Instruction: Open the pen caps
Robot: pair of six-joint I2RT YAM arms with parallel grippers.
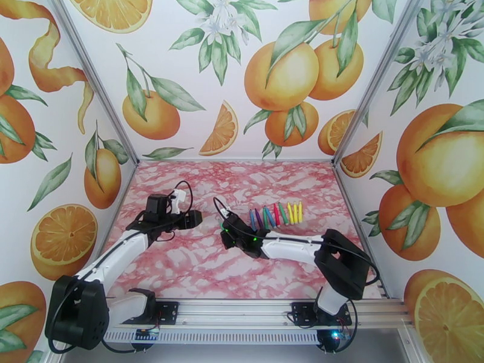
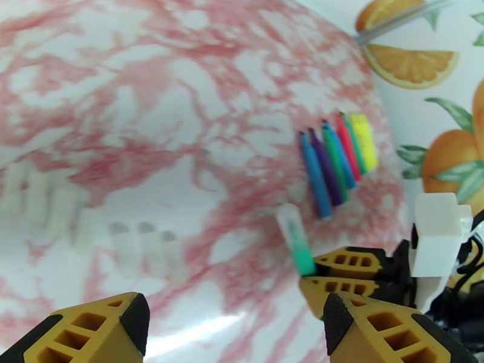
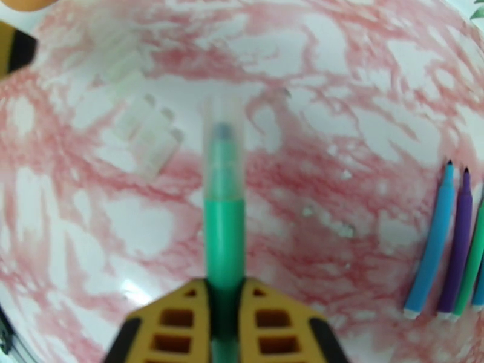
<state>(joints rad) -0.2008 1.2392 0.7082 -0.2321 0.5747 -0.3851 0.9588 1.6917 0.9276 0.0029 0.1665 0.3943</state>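
Pink-marble tabletop (image 1: 199,267) w/ pens (image 1: 275,214); orange-print walls (image 1: 199,74).

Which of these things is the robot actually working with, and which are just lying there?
In use: green pen, its clear cap, right gripper, left gripper.
Lying about: row of pens, loose clear caps.

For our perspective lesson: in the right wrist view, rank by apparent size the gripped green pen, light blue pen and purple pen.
1. green pen: largest, but nearest the camera, so unsure.
2. light blue pen and purple pen: look alike; unranked.
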